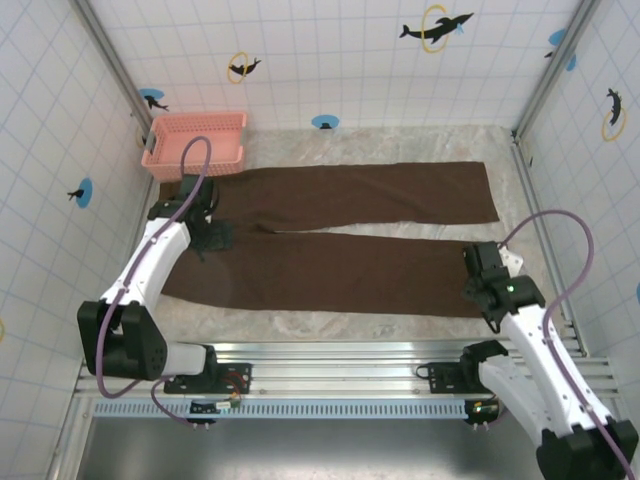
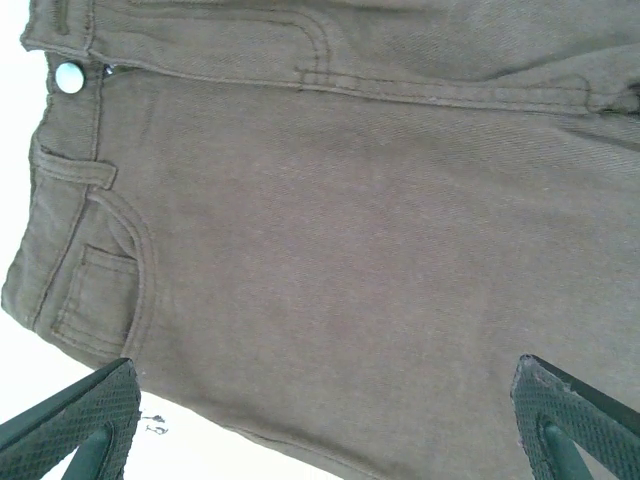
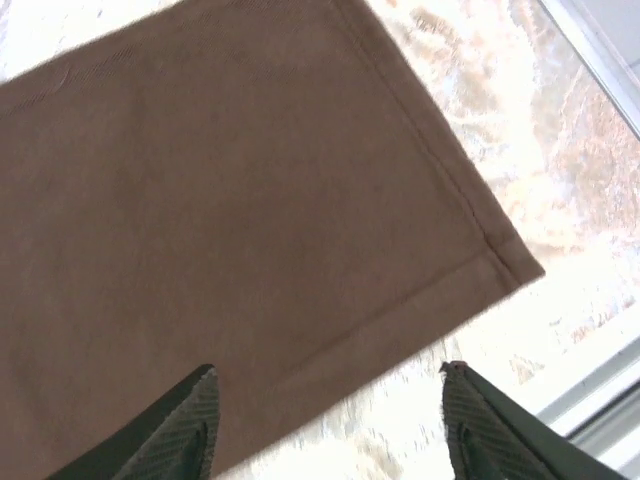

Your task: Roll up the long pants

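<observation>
The long pants lie flat on the table, dark brown, waist to the left and both legs running right. My left gripper hovers over the waist end. In its wrist view the jaws stand wide open above the hip cloth, with the waistband button and a front pocket in sight. My right gripper is over the near leg's hem. Its fingers are apart, one over the hem corner and one over bare table, with nothing held between them.
A pink basket stands at the back left, just beyond the waistband. The marbled table top shows in front of the pants. A metal rail runs along the near edge, and tiled walls close in both sides.
</observation>
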Controlling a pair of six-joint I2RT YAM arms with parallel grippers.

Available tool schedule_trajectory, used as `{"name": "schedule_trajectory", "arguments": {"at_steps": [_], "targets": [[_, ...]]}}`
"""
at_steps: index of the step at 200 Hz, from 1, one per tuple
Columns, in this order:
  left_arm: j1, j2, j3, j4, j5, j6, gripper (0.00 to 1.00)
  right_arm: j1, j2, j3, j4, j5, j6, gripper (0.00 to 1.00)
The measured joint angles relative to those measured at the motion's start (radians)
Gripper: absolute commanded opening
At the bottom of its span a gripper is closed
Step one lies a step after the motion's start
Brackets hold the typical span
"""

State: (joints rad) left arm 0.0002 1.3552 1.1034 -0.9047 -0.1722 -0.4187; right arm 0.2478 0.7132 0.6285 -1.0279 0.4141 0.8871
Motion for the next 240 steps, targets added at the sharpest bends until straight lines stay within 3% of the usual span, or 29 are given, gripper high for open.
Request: {"name": "schedule_trajectory", "arguments": {"at_steps": [24, 54, 80, 101, 125, 145, 171, 192, 216, 240], "targets": [[0.000, -0.001, 0.022, -0.002, 0.010, 0.027, 0.97, 0.021, -0.004, -0.001, -0.062, -0.009, 0.070, 0.59], [-0.002, -0.019, 0.009, 0.008, 0.005, 0.082, 0.97, 0.061, 0.200, 0.021, -0.069, -0.021, 0.014, 0.67], [-0.031, -0.059, 0.000, 0.016, -0.042, 0.153, 0.95, 0.103, 0.419, 0.145, 0.002, -0.041, -0.176, 0.75], [-0.071, -0.078, -0.014, 0.037, -0.103, 0.209, 0.90, 0.110, 0.548, 0.256, 0.100, -0.038, -0.381, 0.75], [-0.112, -0.051, -0.018, 0.039, -0.211, 0.287, 0.89, 0.108, 0.658, 0.297, 0.277, -0.133, -0.645, 0.75], [-0.135, 0.005, -0.005, -0.005, -0.308, 0.316, 0.88, 0.114, 0.758, 0.333, 0.332, -0.241, -0.795, 0.66], [-0.142, 0.135, 0.098, -0.189, -0.381, 0.235, 0.90, 0.152, 0.913, 0.485, 0.311, -0.367, -0.902, 0.63], [-0.137, 0.218, 0.184, -0.345, -0.395, 0.113, 0.91, 0.245, 0.972, 0.622, 0.269, -0.411, -0.965, 0.64], [-0.097, 0.182, 0.186, -0.450, -0.335, -0.014, 0.91, 0.290, 0.990, 0.725, 0.214, -0.438, -1.019, 0.64], [0.021, 0.084, 0.141, -0.492, -0.237, -0.137, 0.92, 0.218, 1.028, 0.790, 0.199, -0.491, -1.022, 0.63]]}}
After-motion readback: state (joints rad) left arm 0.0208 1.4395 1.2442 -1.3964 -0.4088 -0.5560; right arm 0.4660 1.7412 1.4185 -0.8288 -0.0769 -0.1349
